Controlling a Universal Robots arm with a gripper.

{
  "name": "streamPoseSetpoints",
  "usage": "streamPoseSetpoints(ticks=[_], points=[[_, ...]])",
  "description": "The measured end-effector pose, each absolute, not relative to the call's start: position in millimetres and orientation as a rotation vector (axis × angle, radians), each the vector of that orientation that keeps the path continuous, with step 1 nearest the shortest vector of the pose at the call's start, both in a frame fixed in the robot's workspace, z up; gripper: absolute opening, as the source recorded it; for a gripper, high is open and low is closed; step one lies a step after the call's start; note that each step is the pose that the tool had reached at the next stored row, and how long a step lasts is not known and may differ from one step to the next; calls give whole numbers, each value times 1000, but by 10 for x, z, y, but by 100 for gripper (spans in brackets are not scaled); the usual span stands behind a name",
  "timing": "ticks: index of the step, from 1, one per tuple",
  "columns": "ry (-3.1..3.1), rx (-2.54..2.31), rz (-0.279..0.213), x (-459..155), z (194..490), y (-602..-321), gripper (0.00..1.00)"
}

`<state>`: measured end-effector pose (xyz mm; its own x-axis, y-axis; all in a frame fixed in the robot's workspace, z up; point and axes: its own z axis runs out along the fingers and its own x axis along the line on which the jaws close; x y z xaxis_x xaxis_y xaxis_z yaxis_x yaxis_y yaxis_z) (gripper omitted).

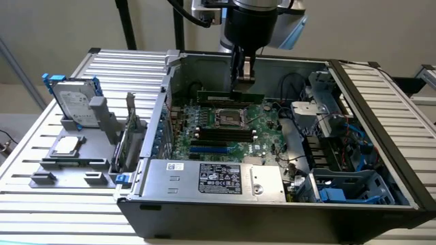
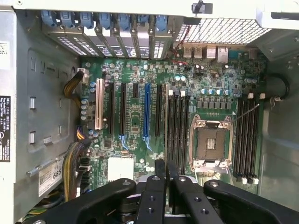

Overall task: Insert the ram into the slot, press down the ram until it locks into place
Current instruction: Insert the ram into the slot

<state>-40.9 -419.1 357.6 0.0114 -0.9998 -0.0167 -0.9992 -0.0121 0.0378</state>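
The gripper (image 1: 243, 87) (image 2: 166, 170) has its fingers pressed together, pinching the ram (image 1: 221, 95) at mid-length. The stick hangs level and clear above the motherboard (image 1: 267, 116) (image 2: 135, 140), near its far edge in the exterior view, by the CPU socket (image 1: 228, 118) (image 2: 210, 144). The black memory slots (image 1: 225, 133) (image 2: 177, 126) lie empty on both sides of the socket; which one the ram hangs over cannot be told.

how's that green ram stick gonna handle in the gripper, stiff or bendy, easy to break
Probably stiff: the ram juts out straight and level though the gripper pinches only its middle. Likely light, being a thin board. Possibly fragile: a bare circuit board, so skewed pushing into a slot might crack it.
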Motion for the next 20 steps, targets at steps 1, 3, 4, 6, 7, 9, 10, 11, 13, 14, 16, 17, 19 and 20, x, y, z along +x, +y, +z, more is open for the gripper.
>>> streamPoseSetpoints(ticks=[1, 3, 4, 6, 7, 9, 10, 11, 13, 14, 16, 17, 19, 20], points=[[-2199, 2221, -60, -409, 3564, -4187, 13], [-2203, 2218, -60, -409, 3540, -4179, 13], [-2204, 2217, -60, -409, 3529, -4176, 13], [-2208, 2213, -60, -409, 3506, -4173, 13], [-2209, 2212, -60, -409, 3497, -4172, 13], [-2211, 2210, -60, -409, 3482, -4171, 13], [-2211, 2210, -60, -409, 3481, -4171, 13], [-2211, 2210, -60, -409, 3481, -4171, 13], [-2211, 2210, -60, -409, 3480, -4171, 13], [-2211, 2210, -60, -409, 3479, -4171, 13], [-2211, 2210, -60, -409, 3480, -4171, 13], [-2211, 2210, -60, -409, 3479, -4171, 13], [-2211, 2210, -60, -409, 3480, -4171, 13], [-2211, 2210, -60, -409, 3480, -4171, 13]])
